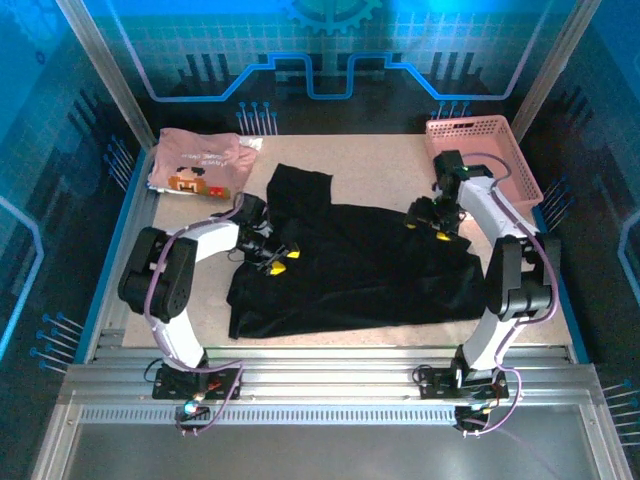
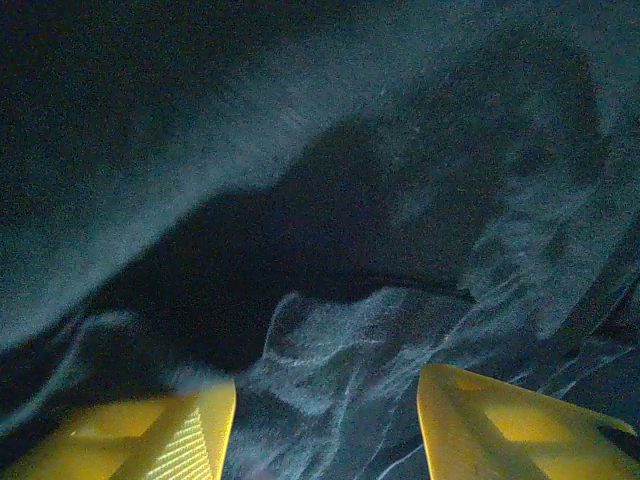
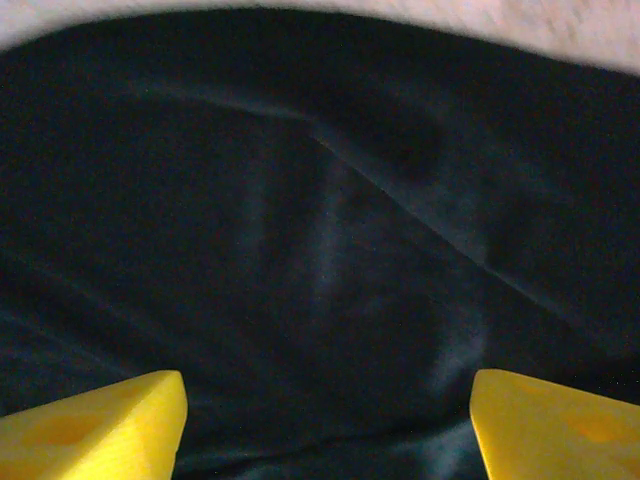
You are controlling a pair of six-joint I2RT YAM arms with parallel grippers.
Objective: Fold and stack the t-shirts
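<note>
Black shirt: The black shirt (image 1: 350,265) lay spread out in the middle of the table (image 1: 390,160). It was wrinkly, and one sleeve poked toward the far side. It was not folded yet.
Pink shirt: The pink shirt (image 1: 200,165) sat in a small bundle in the far left corner, apart from the black one.
Basket: The pink basket (image 1: 470,122) sat in the far right corner.
Left pincer: The left pincer (image 1: 280,255) was low over the left part of the black shirt. Its yellow fingers (image 2: 190,430) were spread apart, with bumpy cloth under them and nothing pinched.
Right pincer: The right pincer (image 1: 430,222) was over the shirt's far right part, near the basket. It was spread wide too and held nothing.
Step, I think: Getting ready to grab the black shirt on both sides for a fold.
Trouble one: The cloth was lumpy, so a pincer might have grabbed two layers at once and made a messy fold.
Trouble two: One pincer might have missed or slipped. Then only one side would lift and the shirt would twist.
Trouble three: The right arm was close to the basket, so a big swing could have bumped it.
Trouble four: Dragging the black shirt left could have pushed the pink bundle.
</note>
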